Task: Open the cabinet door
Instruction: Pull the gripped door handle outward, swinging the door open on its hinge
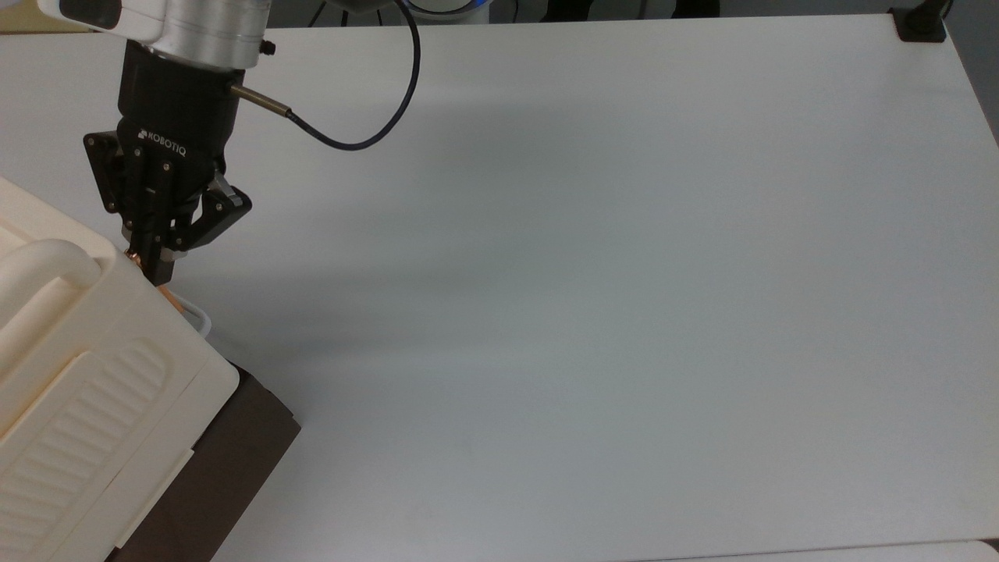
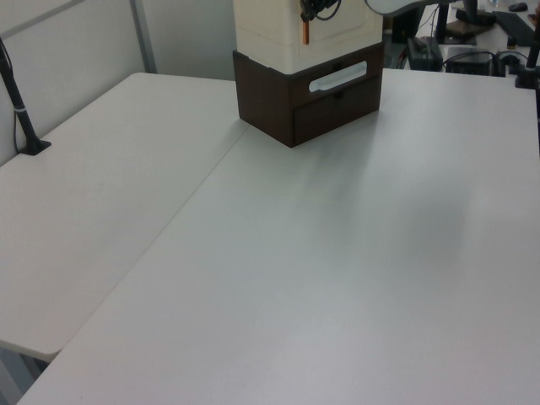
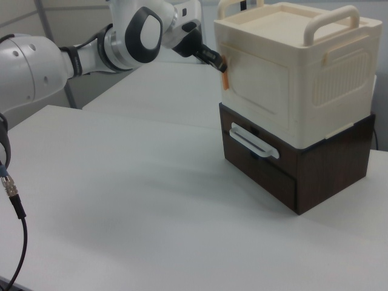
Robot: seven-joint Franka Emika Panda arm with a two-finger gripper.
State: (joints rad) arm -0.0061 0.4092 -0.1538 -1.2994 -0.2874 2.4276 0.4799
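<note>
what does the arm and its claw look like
The arm is glossy white with rounded segments and dark grey joint rings. At the wrist sits a silver metal flange, then the black claw with linked black fingers and white ROBOTIQ lettering on its body. A thin black cable loops out from a small metal plug on its side.

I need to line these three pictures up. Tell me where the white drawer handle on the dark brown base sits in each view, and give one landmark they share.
Top view: the white drawer handle peeks out at the cabinet's edge, just below the gripper.
Left view: it runs across the dark brown base, top centre.
Right view: it lies right of centre, under the cabinet door.
Shared landmark: the small orange tab at the gripper's tip.
</note>
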